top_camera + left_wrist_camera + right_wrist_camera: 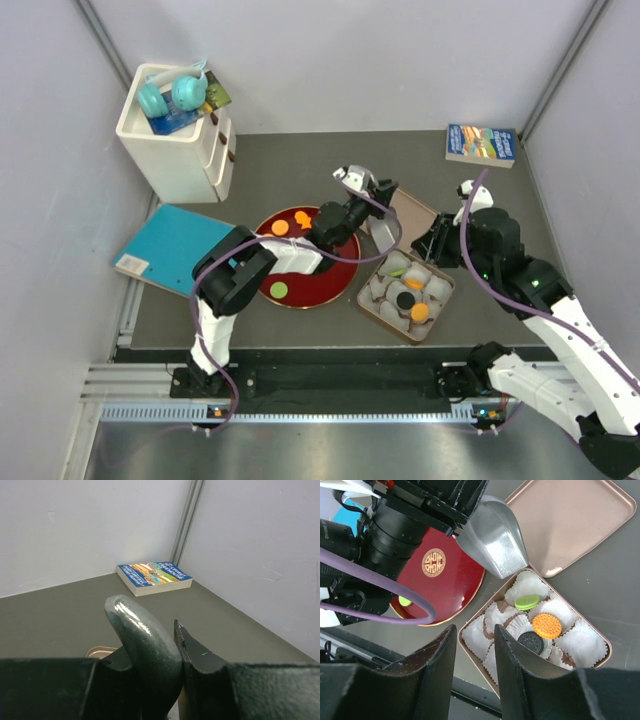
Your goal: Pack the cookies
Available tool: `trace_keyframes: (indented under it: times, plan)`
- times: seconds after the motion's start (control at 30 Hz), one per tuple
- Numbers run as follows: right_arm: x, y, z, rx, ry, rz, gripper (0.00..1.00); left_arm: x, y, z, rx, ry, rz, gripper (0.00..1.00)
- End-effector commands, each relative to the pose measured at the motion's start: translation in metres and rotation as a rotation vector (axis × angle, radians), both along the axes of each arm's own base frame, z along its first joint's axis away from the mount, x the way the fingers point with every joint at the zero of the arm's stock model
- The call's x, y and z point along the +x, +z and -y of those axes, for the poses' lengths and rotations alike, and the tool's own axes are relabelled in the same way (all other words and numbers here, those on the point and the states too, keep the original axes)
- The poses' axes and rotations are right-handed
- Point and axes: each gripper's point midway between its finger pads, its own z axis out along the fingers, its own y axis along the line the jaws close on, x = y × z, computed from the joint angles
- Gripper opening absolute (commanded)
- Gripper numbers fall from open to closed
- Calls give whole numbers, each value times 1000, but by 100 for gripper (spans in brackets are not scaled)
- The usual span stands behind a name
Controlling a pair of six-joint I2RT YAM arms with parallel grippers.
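Note:
A dark-red plate holds two orange cookies at its far side and a green cookie at its near side. An open tin lined with white paper cups holds a green cookie, an orange cookie, a black cookie and, in the top view, a second orange one. My left gripper reaches across the plate to the tin's far corner, and its jaws are shut on a metal tool. My right gripper is open and empty above the tin's far edge.
The tin's lid lies open side up just beyond the tin. A book lies at the far right corner. A white drawer box with headphones stands at the far left. A teal book lies left of the plate.

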Motion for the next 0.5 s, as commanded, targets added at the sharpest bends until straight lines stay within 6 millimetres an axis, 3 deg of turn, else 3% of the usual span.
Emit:
trace_keyframes:
  times: [0.0,0.17,0.2,0.27,0.3,0.4,0.47]
  plan:
    - [2,4,-1,11,-6,20,37,6,53,-20,-61,90,139,0]
    - [5,3,-5,16,7,19,37,10,107,-70,-182,158,165,0]
    - [6,4,-7,23,11,22,37,13,129,-94,-227,196,182,0]
    - [9,2,-12,27,20,16,38,14,134,-117,-274,218,137,0]
    - [11,0,-15,28,30,11,38,14,152,-141,-310,252,148,0]
    - [24,-5,-25,18,43,3,42,15,143,-179,-326,306,75,0]
    - [34,-9,-33,10,61,-1,46,14,120,-194,-318,328,2,0]
